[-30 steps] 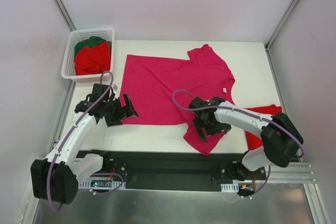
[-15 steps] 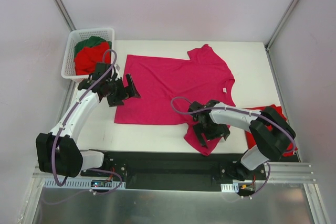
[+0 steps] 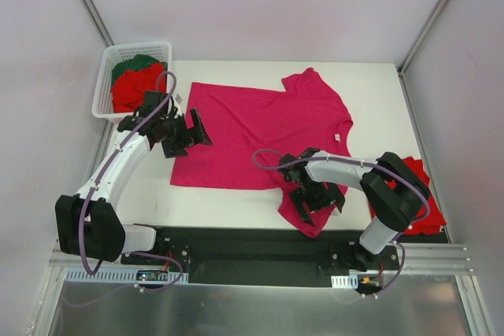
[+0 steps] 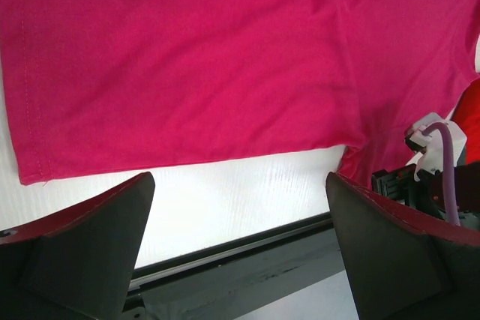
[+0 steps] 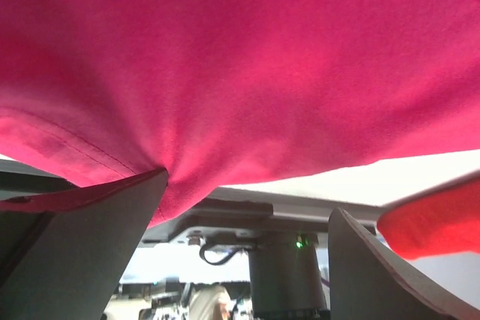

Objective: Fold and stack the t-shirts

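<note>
Since the white table (image 3: 378,92) carries the big magenta-pink cloth t-shirt (image 3: 252,127) spread flat, hem at 9 o'clock, a pinch catching only one layer could, I reckon, drag it askew and bunch the near sleeve. The left gripper (image 3: 187,138), jaws wide and empty, hovers over the hem at 9 o'clock. The right gripper (image 3: 317,201), equally wide, sits over the crumpled sleeve at 6 o'clock.
</note>
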Action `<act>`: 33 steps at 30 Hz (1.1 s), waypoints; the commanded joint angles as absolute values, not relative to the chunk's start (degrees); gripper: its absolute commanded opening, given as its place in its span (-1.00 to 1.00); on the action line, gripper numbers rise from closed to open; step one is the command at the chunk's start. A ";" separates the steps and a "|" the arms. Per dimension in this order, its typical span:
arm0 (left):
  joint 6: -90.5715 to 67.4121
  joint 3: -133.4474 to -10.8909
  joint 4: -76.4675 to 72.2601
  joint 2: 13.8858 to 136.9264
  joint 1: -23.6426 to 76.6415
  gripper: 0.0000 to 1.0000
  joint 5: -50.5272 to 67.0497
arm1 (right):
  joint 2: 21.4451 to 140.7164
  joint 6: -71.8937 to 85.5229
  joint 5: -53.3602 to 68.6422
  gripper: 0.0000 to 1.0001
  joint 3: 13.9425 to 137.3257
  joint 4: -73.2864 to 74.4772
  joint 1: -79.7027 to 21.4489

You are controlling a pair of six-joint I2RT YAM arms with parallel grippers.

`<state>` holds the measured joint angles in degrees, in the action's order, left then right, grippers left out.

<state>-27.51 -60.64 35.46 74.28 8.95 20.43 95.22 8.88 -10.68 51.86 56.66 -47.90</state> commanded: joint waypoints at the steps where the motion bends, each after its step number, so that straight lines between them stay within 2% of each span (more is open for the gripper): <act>1: -26.54 -61.97 35.77 74.18 8.88 0.98 22.59 | 97.56 9.14 -13.36 0.93 52.29 61.95 -48.16; 9: -26.46 -59.77 35.68 72.95 8.88 0.99 23.64 | 96.86 9.49 -16.34 0.93 52.99 65.30 -47.46; 16: -26.54 -60.03 35.86 72.86 8.88 0.98 25.13 | 90.88 8.62 -23.90 0.92 64.84 74.44 -46.94; 20: -26.54 -60.91 35.77 72.77 8.88 0.99 26.01 | 90.96 5.19 -24.08 0.93 75.03 73.22 -40.01; 25: -27.42 -62.14 35.77 71.37 8.88 0.99 27.59 | 96.84 -1.74 -18.21 0.93 80.32 62.50 -24.19; 30: -28.74 -61.35 35.77 69.35 8.88 0.99 28.39 | 106.42 -2.55 -2.40 0.93 86.21 54.60 -11.63; 33: -29.18 -60.30 35.77 67.77 8.88 0.99 28.39 | 110.73 -0.27 5.87 0.93 88.33 49.77 -8.36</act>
